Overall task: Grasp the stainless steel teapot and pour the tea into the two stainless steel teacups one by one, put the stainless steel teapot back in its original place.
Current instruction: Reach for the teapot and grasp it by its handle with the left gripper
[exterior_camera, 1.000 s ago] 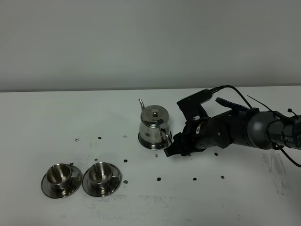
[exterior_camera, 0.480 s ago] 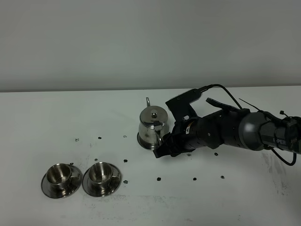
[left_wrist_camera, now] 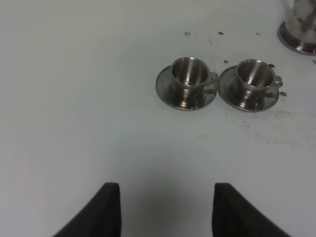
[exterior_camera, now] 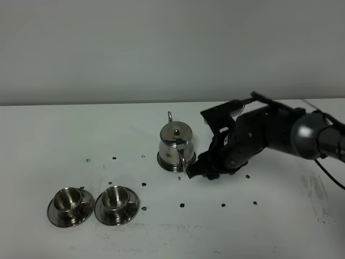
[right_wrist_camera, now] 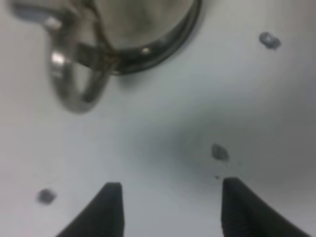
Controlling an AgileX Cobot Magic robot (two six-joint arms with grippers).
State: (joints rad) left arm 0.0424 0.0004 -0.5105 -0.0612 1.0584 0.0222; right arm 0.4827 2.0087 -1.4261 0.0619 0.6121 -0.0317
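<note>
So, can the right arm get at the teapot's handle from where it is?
Probably yes. The right tool is open close beside the teapot, nothing stands between it and the handle, though the handle sits off its centre line.

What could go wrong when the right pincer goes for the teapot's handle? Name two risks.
1. The open right pincer sits just short of the thin loop handle, so it could nudge the teapot or grip poorly.
2. The two teacups stand close together, so pouring into one may splash the other.
</note>
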